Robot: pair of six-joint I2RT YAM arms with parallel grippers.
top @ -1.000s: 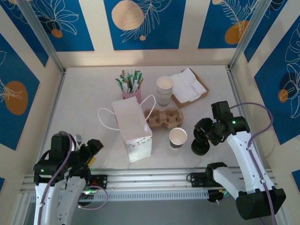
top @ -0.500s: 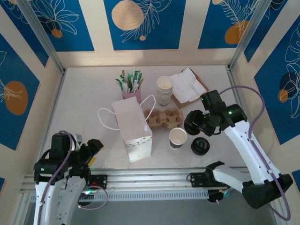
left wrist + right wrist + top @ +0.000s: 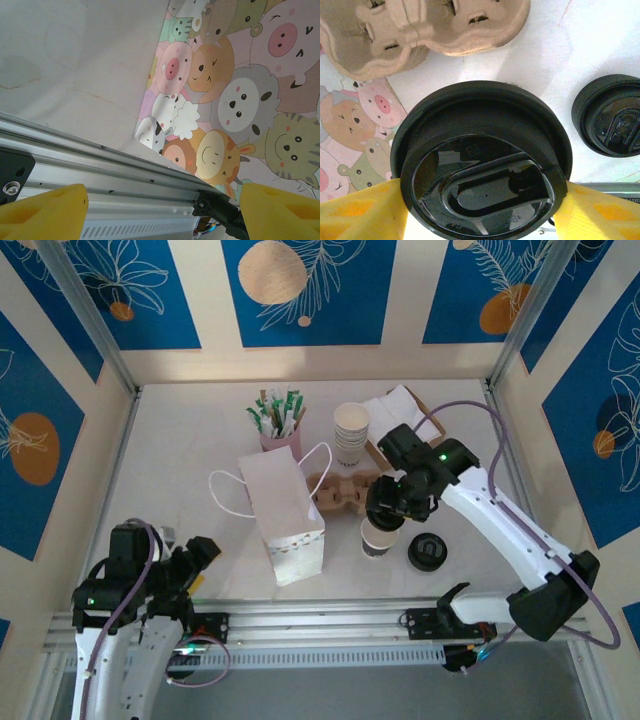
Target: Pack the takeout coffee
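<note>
The white desk (image 3: pixel 180 440) sits inside walls of blue and cream panels. It carries a white paper bag (image 3: pixel 283 505), a cardboard cup carrier (image 3: pixel 345 490), a stack of cups (image 3: pixel 351 432) and a spare lid (image 3: pixel 427 552). The right gripper (image 3: pixel 388 508) is clenched on a black lid (image 3: pixel 480 165), its yellow fingers (image 3: pixel 360 210) pressing the rim from both sides. It hovers directly above the open paper cup (image 3: pixel 375 543); whether lid and cup touch is unclear from above. The left gripper (image 3: pixel 160 210) hangs at the desk's near edge, spread wide.

lid (image 3: pixel 481 150) in the right claw (image 3: pixel 480 207) hides the cup (image 3: pixel 377 544) rim (carrier (image 3: pixel 420 25) cropped)
</note>
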